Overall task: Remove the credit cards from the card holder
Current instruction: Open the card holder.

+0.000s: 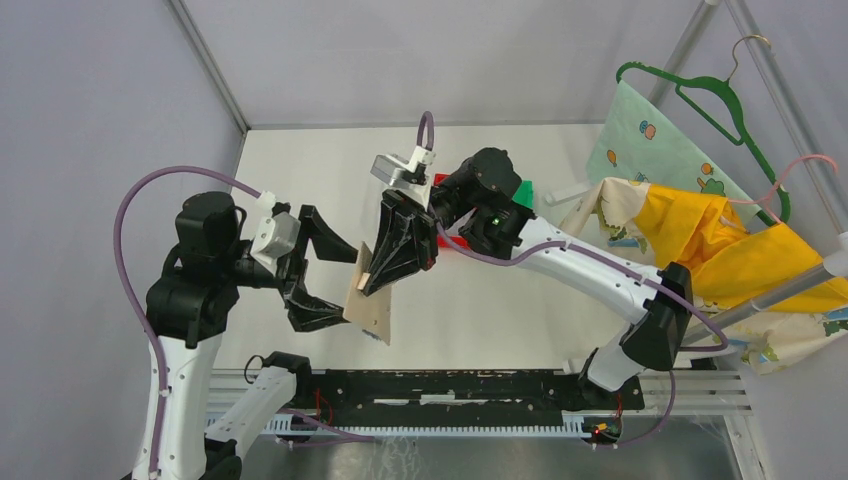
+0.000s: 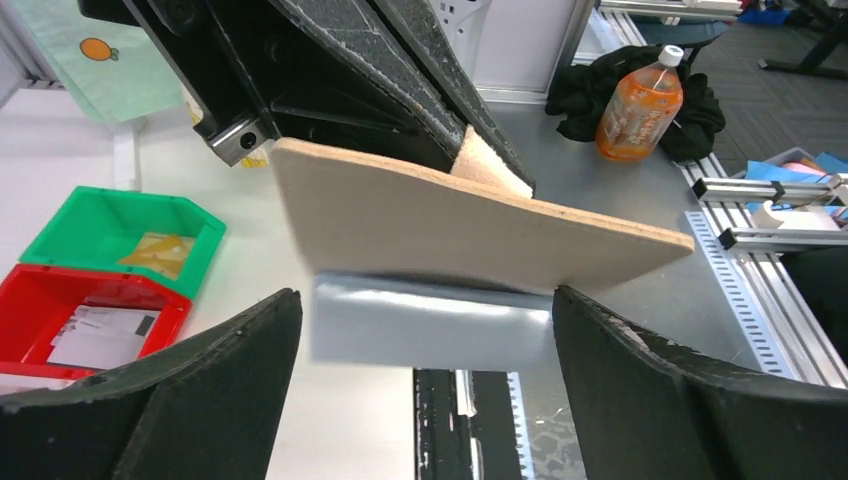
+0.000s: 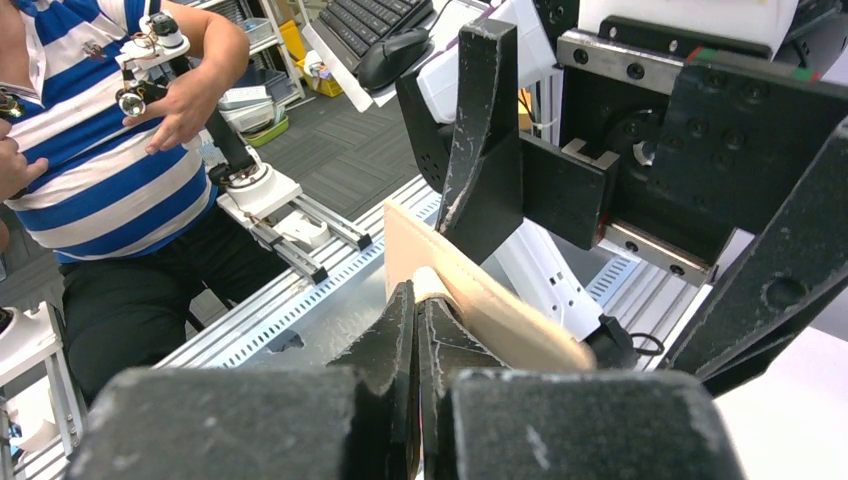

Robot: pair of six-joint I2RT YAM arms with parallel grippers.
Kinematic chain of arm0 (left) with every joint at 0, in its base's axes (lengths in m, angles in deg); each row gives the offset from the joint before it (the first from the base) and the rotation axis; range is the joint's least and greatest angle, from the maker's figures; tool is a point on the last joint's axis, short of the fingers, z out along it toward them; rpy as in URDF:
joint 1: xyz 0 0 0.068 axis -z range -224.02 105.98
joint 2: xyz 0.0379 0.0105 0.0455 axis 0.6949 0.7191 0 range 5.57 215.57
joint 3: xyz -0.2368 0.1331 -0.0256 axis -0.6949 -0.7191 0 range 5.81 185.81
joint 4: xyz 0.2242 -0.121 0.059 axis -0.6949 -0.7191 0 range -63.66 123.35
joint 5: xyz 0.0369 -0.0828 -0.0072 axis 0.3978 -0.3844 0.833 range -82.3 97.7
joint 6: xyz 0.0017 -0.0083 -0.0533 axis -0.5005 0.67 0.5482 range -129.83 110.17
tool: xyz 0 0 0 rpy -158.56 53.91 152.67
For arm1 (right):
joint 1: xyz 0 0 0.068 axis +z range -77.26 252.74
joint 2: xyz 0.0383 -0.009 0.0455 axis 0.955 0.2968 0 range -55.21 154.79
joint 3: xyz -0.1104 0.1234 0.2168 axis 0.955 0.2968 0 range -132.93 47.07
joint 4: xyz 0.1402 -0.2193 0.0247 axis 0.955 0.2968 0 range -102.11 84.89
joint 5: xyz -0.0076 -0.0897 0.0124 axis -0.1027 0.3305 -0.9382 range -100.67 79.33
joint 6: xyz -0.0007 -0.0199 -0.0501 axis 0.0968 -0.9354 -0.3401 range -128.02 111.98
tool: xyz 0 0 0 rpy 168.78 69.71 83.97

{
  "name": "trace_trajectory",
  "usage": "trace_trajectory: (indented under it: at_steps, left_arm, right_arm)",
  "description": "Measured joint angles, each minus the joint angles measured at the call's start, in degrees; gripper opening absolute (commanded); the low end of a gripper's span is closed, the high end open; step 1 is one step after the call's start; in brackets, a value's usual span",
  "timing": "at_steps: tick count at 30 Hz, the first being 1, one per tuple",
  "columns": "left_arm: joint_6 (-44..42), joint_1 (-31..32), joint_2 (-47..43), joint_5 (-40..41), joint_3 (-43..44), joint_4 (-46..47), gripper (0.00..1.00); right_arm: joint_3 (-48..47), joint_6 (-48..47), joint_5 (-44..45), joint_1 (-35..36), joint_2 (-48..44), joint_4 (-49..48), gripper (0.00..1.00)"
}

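The tan card holder (image 1: pixel 372 308) hangs in the air over the table's near middle. My right gripper (image 1: pixel 373 287) is shut on the small tab at its upper end (image 3: pixel 430 281); its jaws are pressed together (image 3: pixel 415 300). In the left wrist view the holder (image 2: pixel 450 225) is a flat tan slab, and one pale grey-white credit card (image 2: pixel 425 325) sticks out below its lower edge. My left gripper (image 2: pixel 426 335) is open, its fingers (image 2: pixel 210 360) on either side of that card, with a clear gap on the left side. Any other cards are hidden inside the holder.
A green bin (image 2: pixel 90 215) and a red bin (image 2: pixel 40 290) holding white slips stand on the table behind the holder. Clothes (image 1: pixel 700 230) and a green hanger (image 1: pixel 720 100) fill the right side. A metal rail (image 1: pixel 450 385) runs along the near edge. A person (image 3: pixel 100 150) sits beyond it.
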Motion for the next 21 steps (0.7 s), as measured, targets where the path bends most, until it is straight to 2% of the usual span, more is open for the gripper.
trace_trajectory:
  at_steps: [4, 10, 15, 21]
  left_arm:
    - [0.76, 0.0, -0.07, 0.02, -0.26, -0.02, 1.0]
    - [1.36, 0.0, -0.07, 3.02, -0.35, 0.72, 1.0]
    - [6.45, 0.0, -1.36, 7.3, -2.8, 7.02, 1.0]
    - [10.62, 0.0, -1.42, 7.78, -3.17, 10.73, 1.0]
  right_arm:
    - [-1.29, 5.05, -0.17, 0.07, 1.81, -5.42, 0.0]
    - [-2.99, 8.48, -0.31, 1.29, 3.82, -8.59, 0.0]
    - [-3.34, 9.6, -0.92, 3.13, 4.31, -9.22, 0.0]
    - [-3.56, 10.1, -1.49, 3.65, 4.31, -9.66, 0.0]
